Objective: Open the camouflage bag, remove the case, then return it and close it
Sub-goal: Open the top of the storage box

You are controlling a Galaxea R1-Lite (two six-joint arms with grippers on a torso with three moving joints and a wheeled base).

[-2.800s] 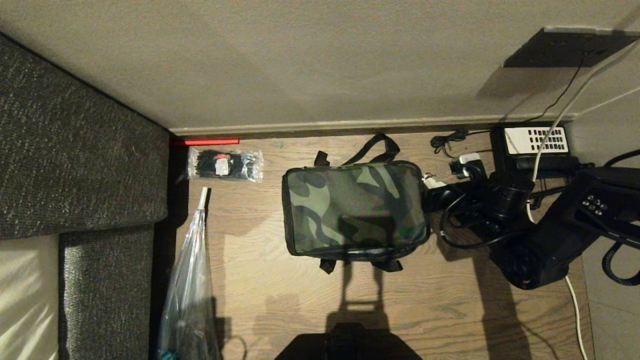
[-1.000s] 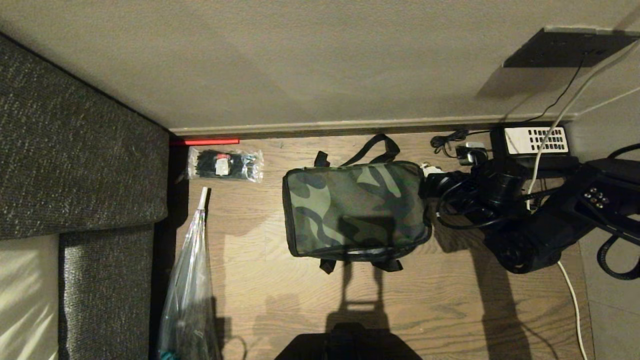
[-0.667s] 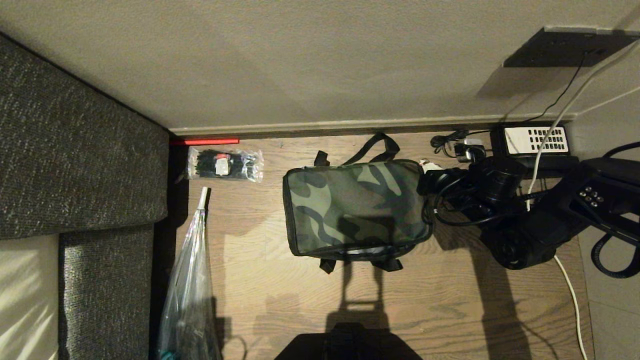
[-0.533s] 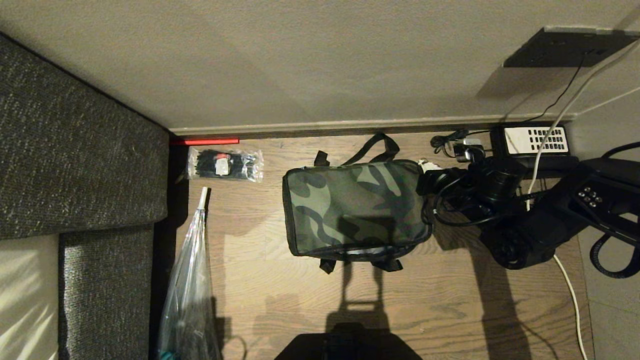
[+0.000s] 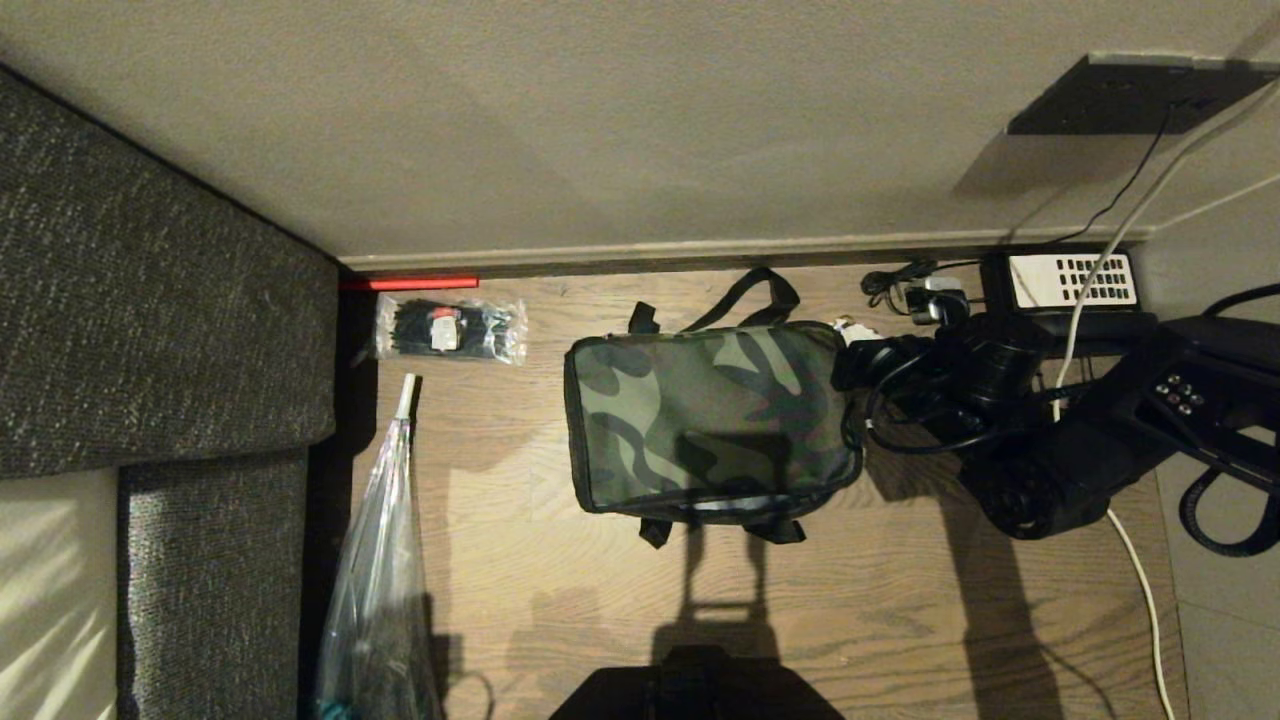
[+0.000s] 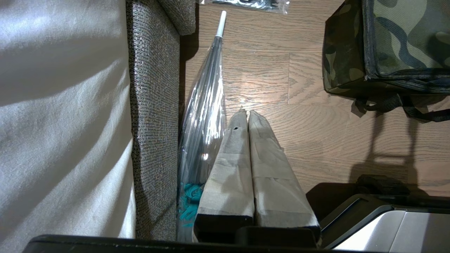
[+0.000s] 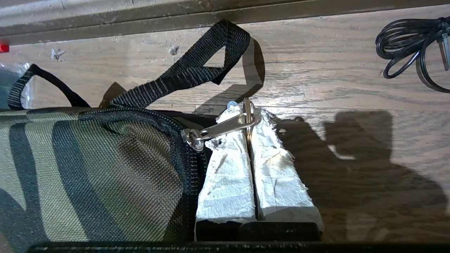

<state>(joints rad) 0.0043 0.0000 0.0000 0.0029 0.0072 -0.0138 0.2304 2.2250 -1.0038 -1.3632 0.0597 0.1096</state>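
Between the taped tips of the right gripper (image 7: 248, 111) sits a small metal ring, and the fingers (image 7: 230, 175) are pressed together on it, pinching the silver zip pull (image 7: 219, 129) that hangs from the far right corner of the camouflage bag (image 5: 710, 420). That hold makes sense as the end of the closing step: the pull is the one rigid handle on a soft bag, and gripping the ring at the very tips leaves the pull free to swing as the slider runs along the black zip (image 7: 151, 117). Just beside the fingers, on their left, lies the bag's woven camouflage top, with the slider touching the corner where the zip bends; a black strap (image 7: 197, 66) loops on the floor beyond the fingertips. No red lining shows, so the bag looks zipped shut, and the case is not visible. Well apart from the bag, the left gripper (image 6: 245, 114) is parked with its fingers closed on nothing, beside a clear plastic umbrella (image 6: 207, 98).
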